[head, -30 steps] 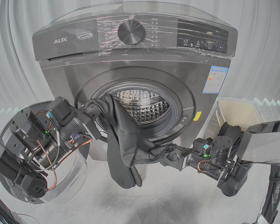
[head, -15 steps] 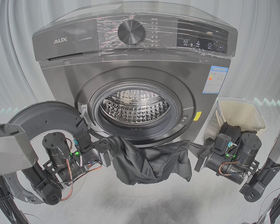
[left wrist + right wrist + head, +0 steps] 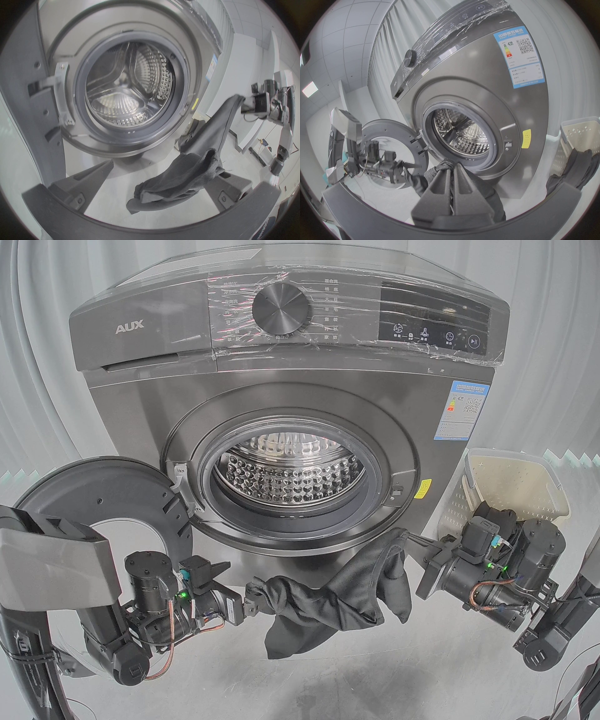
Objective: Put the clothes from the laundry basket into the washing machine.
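Left arm had dropped since the earlier frame, taking the black garment (image 3: 337, 602) from the drum mouth down below the door opening.
Garment hung in front of the washing machine (image 3: 281, 377), under the drum (image 3: 287, 471) rim and off the floor (image 3: 312, 677), with none of it inside. Its long axis ran across the machine's front, low at the left claw (image 3: 240, 585), rising to the right claw (image 3: 453, 170), with a loose fold hanging down. Right claw was pinched tight on one end. Left claw stood wide, the cloth only draped over one finger. Likely risk: that end slips off, the garment swings from the right claw and drags on the floor. Lifted unevenly, it could catch on the rim or the open door (image 3: 94, 496). More dark clothes (image 3: 494, 518) lay in the laundry basket (image 3: 531, 477).
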You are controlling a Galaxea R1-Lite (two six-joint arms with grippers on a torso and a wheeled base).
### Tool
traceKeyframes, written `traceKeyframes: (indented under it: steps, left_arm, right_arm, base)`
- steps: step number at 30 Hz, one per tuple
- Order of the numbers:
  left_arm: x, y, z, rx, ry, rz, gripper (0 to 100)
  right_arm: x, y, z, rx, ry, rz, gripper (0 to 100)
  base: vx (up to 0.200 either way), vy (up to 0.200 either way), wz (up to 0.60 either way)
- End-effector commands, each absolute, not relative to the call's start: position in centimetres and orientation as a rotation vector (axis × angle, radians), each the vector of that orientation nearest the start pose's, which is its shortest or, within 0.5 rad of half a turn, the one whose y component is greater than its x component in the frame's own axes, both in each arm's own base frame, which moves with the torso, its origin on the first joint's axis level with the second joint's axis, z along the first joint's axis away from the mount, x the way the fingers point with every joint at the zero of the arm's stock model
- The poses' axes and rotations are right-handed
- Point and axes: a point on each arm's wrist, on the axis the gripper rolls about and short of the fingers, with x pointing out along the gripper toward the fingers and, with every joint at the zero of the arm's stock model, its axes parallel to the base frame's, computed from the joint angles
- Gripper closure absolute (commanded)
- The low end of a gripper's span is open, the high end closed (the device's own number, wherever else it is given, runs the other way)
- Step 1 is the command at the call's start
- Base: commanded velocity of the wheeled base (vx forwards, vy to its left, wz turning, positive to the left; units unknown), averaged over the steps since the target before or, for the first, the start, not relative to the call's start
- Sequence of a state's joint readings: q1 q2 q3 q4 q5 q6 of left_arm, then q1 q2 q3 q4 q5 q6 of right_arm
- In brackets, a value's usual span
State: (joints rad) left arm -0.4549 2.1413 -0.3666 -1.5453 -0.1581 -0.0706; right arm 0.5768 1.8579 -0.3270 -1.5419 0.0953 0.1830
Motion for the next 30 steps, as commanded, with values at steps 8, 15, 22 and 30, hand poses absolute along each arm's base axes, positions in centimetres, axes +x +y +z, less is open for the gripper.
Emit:
traceKeyframes:
  steps: [8, 15, 22, 30]
  left_arm:
    - [26.5, -13.4, 0.9, 0.02, 0.368, -0.634, 0]
    - [25.6, -13.0, 1.5, 0.037, 0.37, -0.652, 0]
    - [23.2, -11.9, 3.4, 0.05, 0.358, -0.66, 0]
    - [20.2, -10.1, 4.4, 0.065, 0.387, -0.69, 0]
  right_arm:
    - [24.3, 15.8, 12.8, 0.227, -0.02, 0.568, 100]
    - [25.4, 16.1, 12.3, 0.226, -0.017, 0.535, 100]
    - [26.7, 15.6, 12.4, 0.232, -0.044, 0.462, 100]
    - [27.0, 15.6, 12.4, 0.234, -0.049, 0.445, 100]
  base:
    - [0.0, 0.0, 0.0]
    - [0.0, 0.0, 0.0]
    - [0.0, 0.0, 0.0]
    - [0.0, 0.0, 0.0]
